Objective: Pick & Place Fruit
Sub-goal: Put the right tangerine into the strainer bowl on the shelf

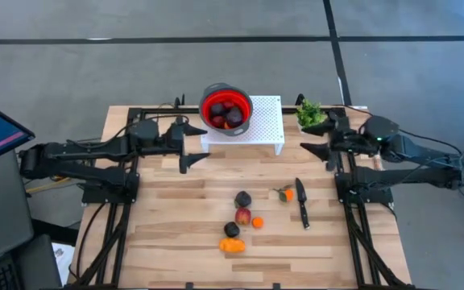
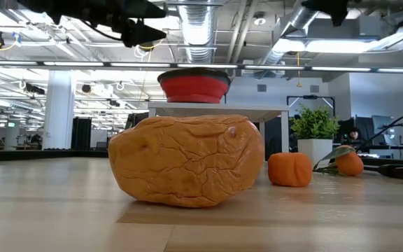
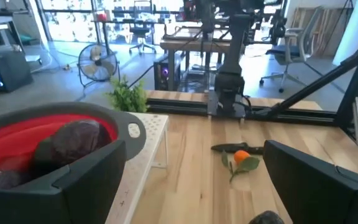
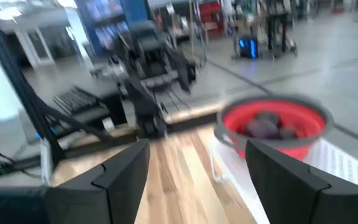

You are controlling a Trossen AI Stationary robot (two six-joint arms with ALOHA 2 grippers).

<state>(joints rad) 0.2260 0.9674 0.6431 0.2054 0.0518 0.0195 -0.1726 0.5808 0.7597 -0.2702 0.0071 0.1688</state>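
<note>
Beside the red collapsible bowl [image 1: 226,111], the left gripper [image 1: 190,145] hangs spread and empty; the right gripper [image 1: 316,143] likewise. Loose toy fruit [image 1: 242,218] lies mid-counter, toward the near edge, seemingly about equally far from both.

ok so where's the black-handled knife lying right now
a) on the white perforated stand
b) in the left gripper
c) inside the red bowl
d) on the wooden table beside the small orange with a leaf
d: the high view shows the black-handled knife flat on the table, just right of the small orange with a leaf, well clear of the red bowl and both grippers.
</note>
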